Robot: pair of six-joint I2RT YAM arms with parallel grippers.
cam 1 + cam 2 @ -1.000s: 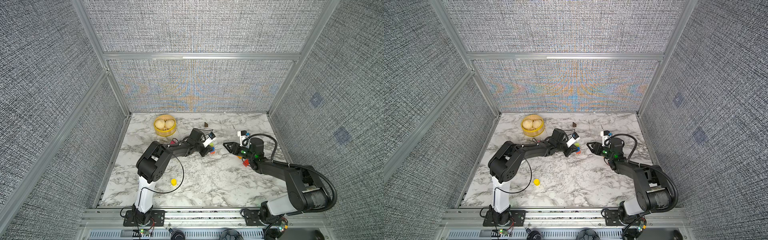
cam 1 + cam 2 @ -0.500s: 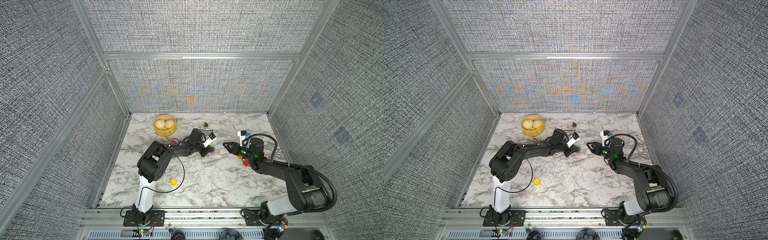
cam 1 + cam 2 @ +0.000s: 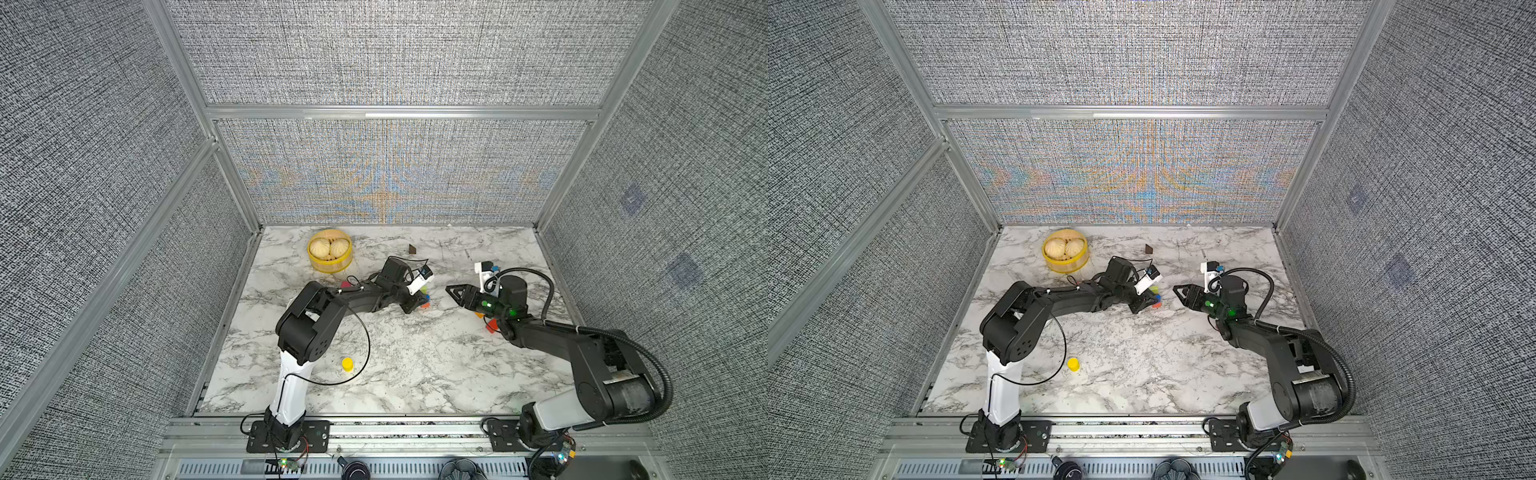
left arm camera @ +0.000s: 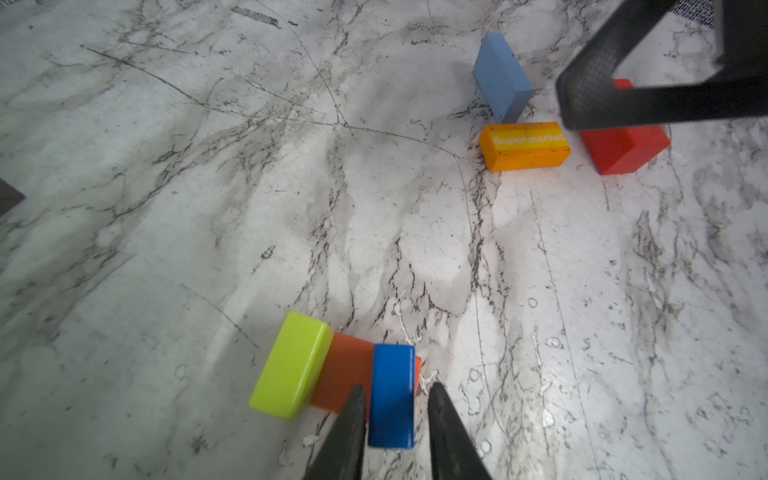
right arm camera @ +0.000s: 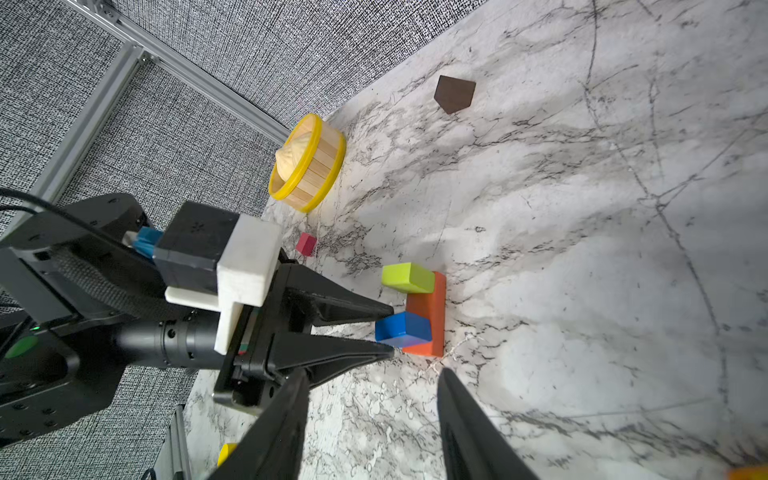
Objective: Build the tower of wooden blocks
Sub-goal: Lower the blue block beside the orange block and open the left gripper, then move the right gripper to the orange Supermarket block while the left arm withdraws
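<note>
One change, left gripper (image 4: 395, 387) jaws parted slightly around blue block (image 5: 402, 328)

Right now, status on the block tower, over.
Left gripper slightly open astride blue block on orange bar, lime block alongside. Right gripper open, empty. Path clear.

Grey woven walls (image 3: 395, 50) — white marble tabletop (image 3: 415, 365)
</note>
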